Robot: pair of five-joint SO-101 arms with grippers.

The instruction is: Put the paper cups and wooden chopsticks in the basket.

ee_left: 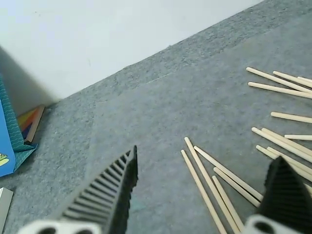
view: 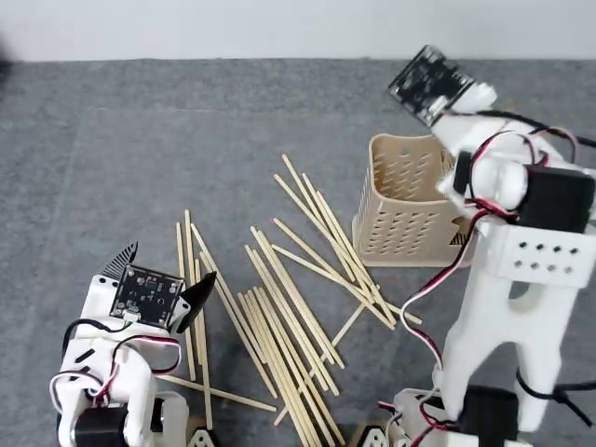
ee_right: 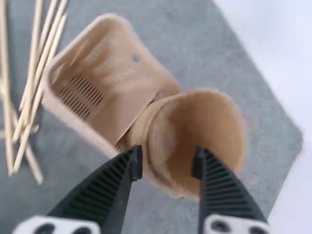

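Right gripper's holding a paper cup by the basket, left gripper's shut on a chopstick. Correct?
Not quite. The left gripper is open and holds nothing, and the chopsticks lie loose below it, as the left wrist view shows. The right gripper is opening and holds nothing either: the paper cups are in the basket.

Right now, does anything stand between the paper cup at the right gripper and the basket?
Nothing visible does. The right gripper has let go of the paper cup, which sits in the basket. The wooden chopsticks lie off to the basket's other side.
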